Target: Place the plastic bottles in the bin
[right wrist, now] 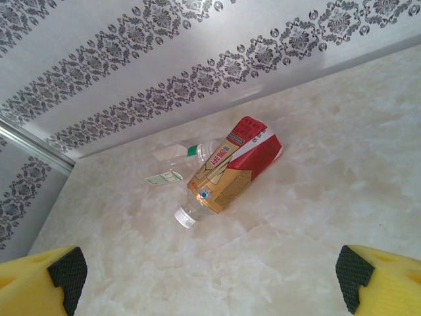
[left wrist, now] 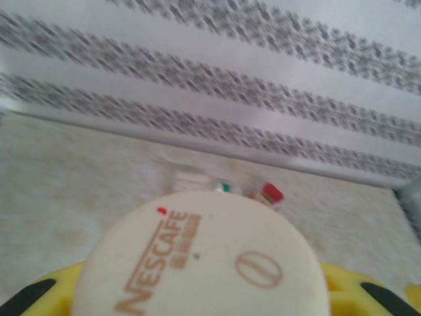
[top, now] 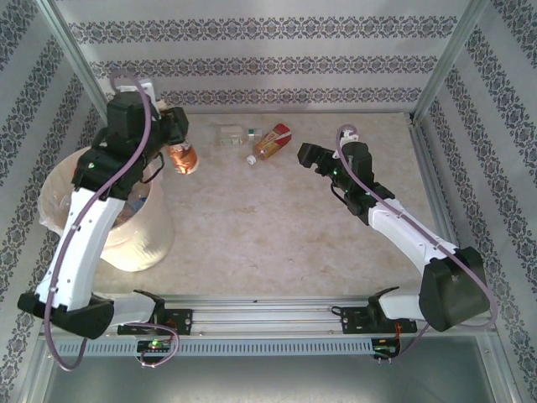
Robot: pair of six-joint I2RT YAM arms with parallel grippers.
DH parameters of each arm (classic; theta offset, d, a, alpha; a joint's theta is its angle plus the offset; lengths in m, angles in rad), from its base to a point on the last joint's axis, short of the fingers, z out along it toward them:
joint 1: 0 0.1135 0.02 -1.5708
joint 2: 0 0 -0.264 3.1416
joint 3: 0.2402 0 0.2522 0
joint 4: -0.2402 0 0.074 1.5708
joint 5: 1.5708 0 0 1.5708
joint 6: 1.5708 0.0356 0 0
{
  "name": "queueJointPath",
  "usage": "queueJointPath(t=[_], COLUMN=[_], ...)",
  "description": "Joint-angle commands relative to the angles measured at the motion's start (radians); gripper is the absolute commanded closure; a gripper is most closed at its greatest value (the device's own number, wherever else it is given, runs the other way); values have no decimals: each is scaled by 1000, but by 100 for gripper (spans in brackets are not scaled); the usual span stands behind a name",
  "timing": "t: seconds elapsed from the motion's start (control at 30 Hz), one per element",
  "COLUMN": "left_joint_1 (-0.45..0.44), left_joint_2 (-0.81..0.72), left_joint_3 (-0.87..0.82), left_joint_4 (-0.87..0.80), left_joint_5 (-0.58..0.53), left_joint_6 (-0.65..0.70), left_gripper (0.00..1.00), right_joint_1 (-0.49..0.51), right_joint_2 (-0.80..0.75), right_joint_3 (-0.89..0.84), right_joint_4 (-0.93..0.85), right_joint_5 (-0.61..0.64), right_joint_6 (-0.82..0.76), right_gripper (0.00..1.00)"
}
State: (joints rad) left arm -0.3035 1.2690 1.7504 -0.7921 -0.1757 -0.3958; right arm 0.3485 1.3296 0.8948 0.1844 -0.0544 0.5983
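**Top external view.** The left gripper (top: 174, 134) is clamped on an amber bottle (top: 182, 157) with a pale cap. It holds the bottle up off the table (top: 277, 227), cap end in its fingers. The left arm rises from its base and arches across the bin (top: 143, 239), covering much of the opening. The bottle hangs just past the bin's far right rim, and I judge it is not yet over the mouth. The right gripper (top: 307, 156) reaches out well above the table with its fingers apart and nothing between them. It points at a red-labelled bottle (top: 270, 143) lying near the back wall. A clear bottle (top: 233, 134) lies just beside that one. So by my reading, one bottle is in transit and at least two remain. What is already in the bin I cannot make out.

**Left wrist view.** The left gripper (left wrist: 210, 296) pinches the amber bottle (left wrist: 197, 257), whose Nescafe-printed cap looms large between the yellow fingers. The two loose bottles are small and blurred in the distance.

**Right wrist view.** The right gripper (right wrist: 210, 270) is spread wide and empty. The red-labelled bottle (right wrist: 227, 174) lies on its side ahead of it and well apart from it. The clear bottle (right wrist: 174, 158), which has a green patch partway along it, is tucked behind.
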Motion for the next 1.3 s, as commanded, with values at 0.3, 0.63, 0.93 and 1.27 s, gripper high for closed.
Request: queueJointPath(t=[0.3, 0.63, 0.93, 1.27], left_joint_1=[353, 598, 609, 609], left_joint_2=[-43, -16, -12, -38], left_joint_3=[49, -130, -86, -206], left_joint_4=[-196, -126, -150, -74], left_joint_5=[-99, 264, 325, 508], left_joint_6=[44, -86, -105, -173], left_gripper=[59, 55, 12, 6], right_joint_1=[-9, -9, -9, -9], right_joint_2=[25, -1, -9, -3], right_joint_3=[41, 27, 17, 18], right_joint_4=[72, 69, 69, 71], right_joint_5=[-52, -42, -38, -52], right_joint_6=[50, 33, 25, 39], right_gripper=[2, 2, 2, 2])
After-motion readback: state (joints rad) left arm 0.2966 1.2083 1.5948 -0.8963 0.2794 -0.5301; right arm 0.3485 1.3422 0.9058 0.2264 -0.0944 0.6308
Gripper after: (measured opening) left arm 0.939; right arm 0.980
